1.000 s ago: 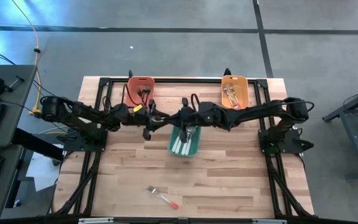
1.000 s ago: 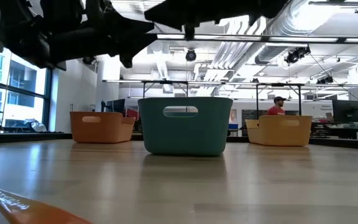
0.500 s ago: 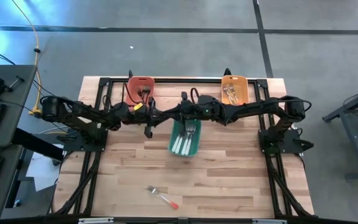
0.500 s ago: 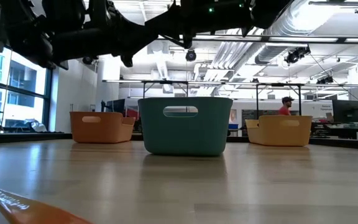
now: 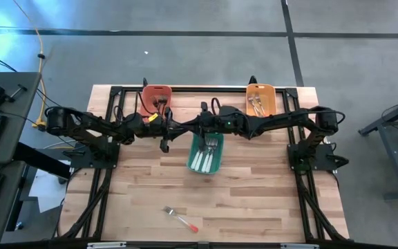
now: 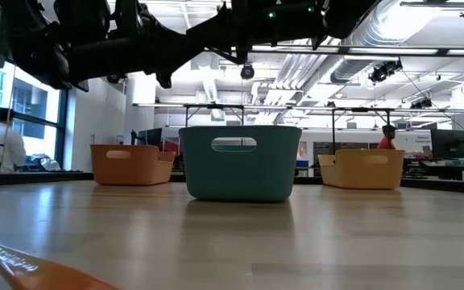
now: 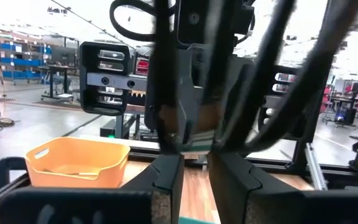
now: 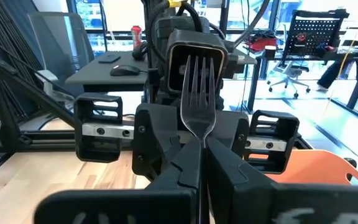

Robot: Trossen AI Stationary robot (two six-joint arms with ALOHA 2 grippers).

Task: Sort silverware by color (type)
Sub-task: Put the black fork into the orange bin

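Above the far end of the teal bin (image 5: pixel 193 164), my two grippers face each other, fingertips close together. My right gripper (image 8: pixel 202 146) is shut on a silvery fork (image 8: pixel 197 93) whose tines point at my left gripper (image 7: pixel 195 165). The left fingers stand a narrow gap apart, and nothing shows between them. White-handled silverware (image 5: pixel 204 160) lies in the teal bin. An orange-red-handled fork (image 5: pixel 179 218) lies flat on the table near the front edge. My right gripper pinches the fork just behind its head, at the neck (image 8: pixel 201 134), between its two fingers. The fingers lie level, coming from the table's right, along the fork. The head sticks out ahead of the fingertips, clear of the table. The fingers hide the handle.
A salmon bin (image 5: pixel 147 93) stands at the far left and an orange bin (image 5: pixel 271 97) at the far right, each holding some silverware. The teal bin (image 6: pixel 240 161) sits mid-table under the arms. Bare wood lies between it and the front edge. A person walks in the room behind.
My right arm's wrist has drawn a little toward the table's far edge, off the teal bin's far end, and has kept hold of the fork. The loose fork on the table has stayed where it was.
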